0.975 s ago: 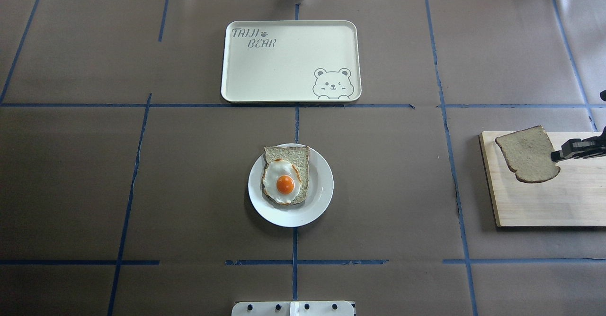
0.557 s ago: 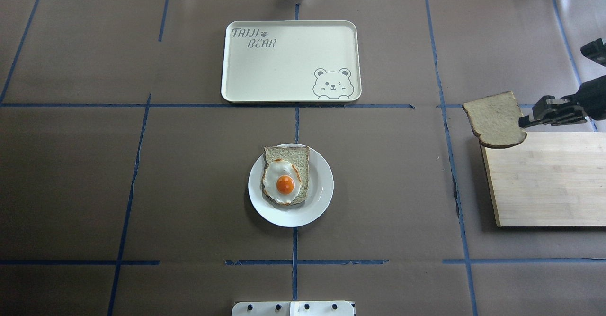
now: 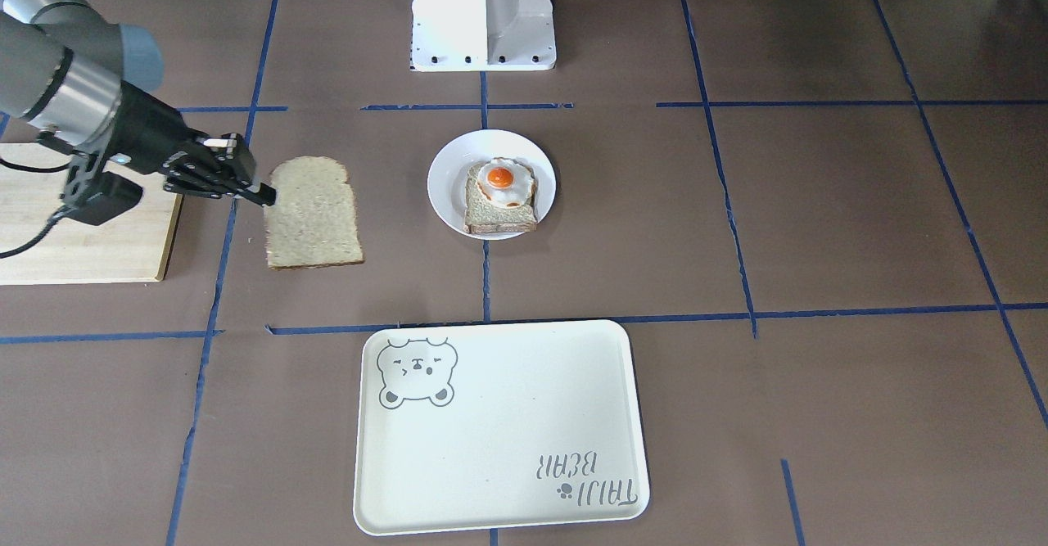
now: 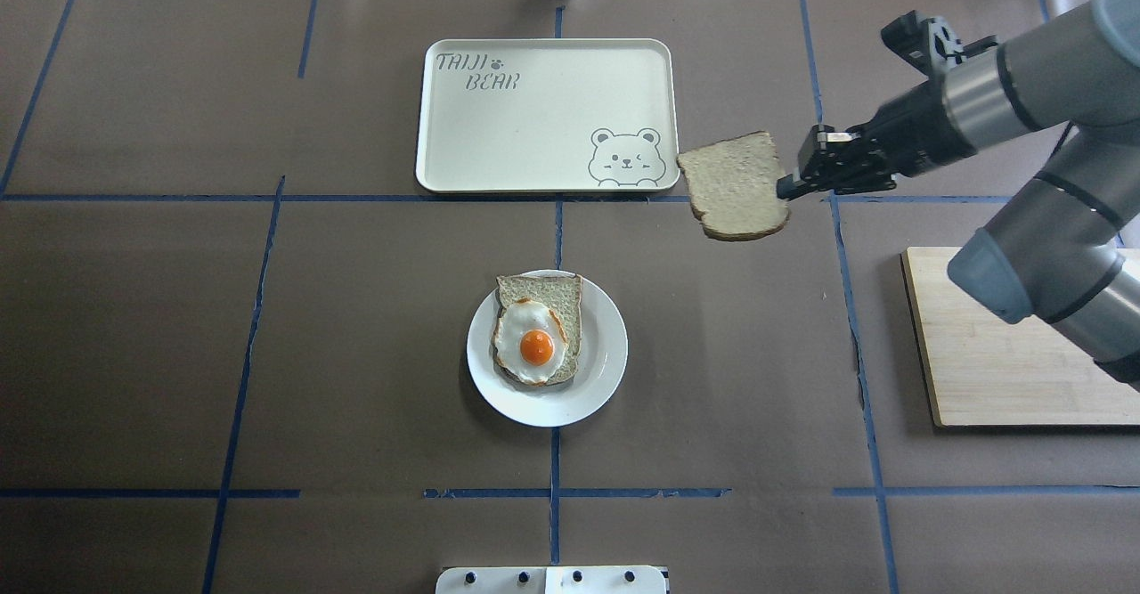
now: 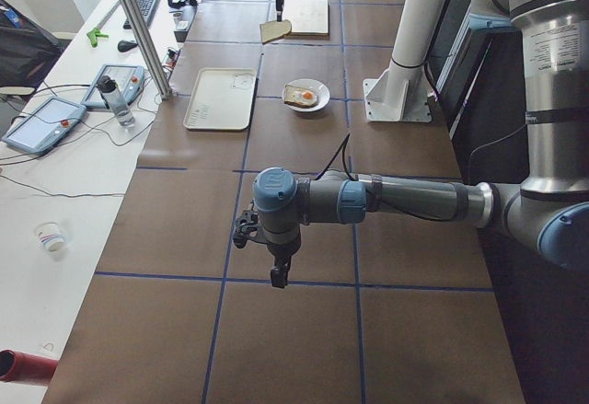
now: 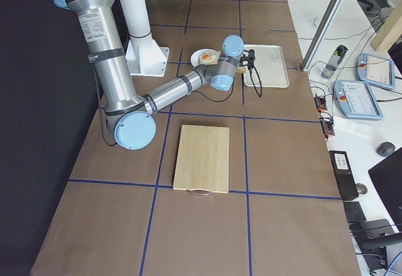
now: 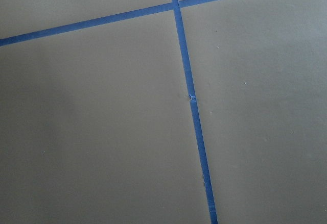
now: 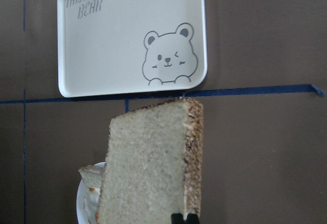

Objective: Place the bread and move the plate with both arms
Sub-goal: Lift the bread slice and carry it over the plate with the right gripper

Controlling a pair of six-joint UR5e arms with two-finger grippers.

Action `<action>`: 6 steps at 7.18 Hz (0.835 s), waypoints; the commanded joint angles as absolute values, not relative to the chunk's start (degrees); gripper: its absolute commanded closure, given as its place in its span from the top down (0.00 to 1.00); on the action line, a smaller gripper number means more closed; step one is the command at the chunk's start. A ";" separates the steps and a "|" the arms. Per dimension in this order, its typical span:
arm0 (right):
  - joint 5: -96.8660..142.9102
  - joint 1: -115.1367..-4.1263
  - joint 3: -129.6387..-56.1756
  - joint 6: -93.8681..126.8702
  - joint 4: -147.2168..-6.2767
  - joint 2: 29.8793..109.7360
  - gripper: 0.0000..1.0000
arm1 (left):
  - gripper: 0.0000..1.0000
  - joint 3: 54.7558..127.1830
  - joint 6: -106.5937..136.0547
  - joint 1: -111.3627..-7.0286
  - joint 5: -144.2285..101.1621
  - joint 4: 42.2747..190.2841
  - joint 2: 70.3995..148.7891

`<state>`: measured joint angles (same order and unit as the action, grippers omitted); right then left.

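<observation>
My right gripper (image 4: 785, 189) is shut on one edge of the bare bread (image 4: 735, 186) and holds it in the air, flat, just right of the tray's near right corner. The front-facing view shows the bread (image 3: 315, 214) left of the plate (image 3: 446, 182), with the gripper (image 3: 266, 196) at its edge. In the right wrist view the bread (image 8: 150, 168) fills the lower middle. The white plate (image 4: 606, 371) sits mid-table and carries an egg-topped slice (image 4: 537, 340). My left gripper (image 5: 276, 275) shows only in the exterior left view, low over bare table; I cannot tell whether it is open or shut.
A cream tray (image 4: 534, 113) with a bear drawing lies beyond the plate. A wooden cutting board (image 4: 1006, 371) lies at the right, under my right arm's elbow. Blue tape lines cross the brown table cover. The left wrist view shows only table and tape.
My right gripper has carried the bread up off the cutting board and leftward, from the right edge to beside the tray's corner. The plate and tray have not moved.
</observation>
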<state>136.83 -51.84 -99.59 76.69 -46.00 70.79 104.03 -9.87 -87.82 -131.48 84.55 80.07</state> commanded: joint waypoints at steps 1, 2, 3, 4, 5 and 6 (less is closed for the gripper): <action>123.05 -41.10 -99.32 82.50 -45.88 64.10 0.00 | 1.00 104.06 -9.84 -87.80 -131.48 84.55 80.16; 116.87 -36.43 -99.14 82.62 -45.70 62.94 0.00 | 1.00 104.06 -9.84 -87.72 -131.48 84.64 80.24; 110.98 -32.73 -99.05 82.62 -45.36 62.67 0.00 | 1.00 104.06 -9.84 -87.71 -131.48 84.64 80.24; 106.57 -29.56 -98.97 84.18 -45.26 62.58 0.00 | 1.00 104.06 -9.84 -87.71 -131.48 84.55 80.24; 100.96 -26.31 -98.62 86.03 -45.26 62.67 0.00 | 1.00 104.06 -9.84 -87.71 -131.48 84.55 80.24; 99.33 -24.28 -97.40 86.13 -45.09 62.84 0.00 | 1.00 104.06 -9.84 -87.71 -131.48 84.55 80.24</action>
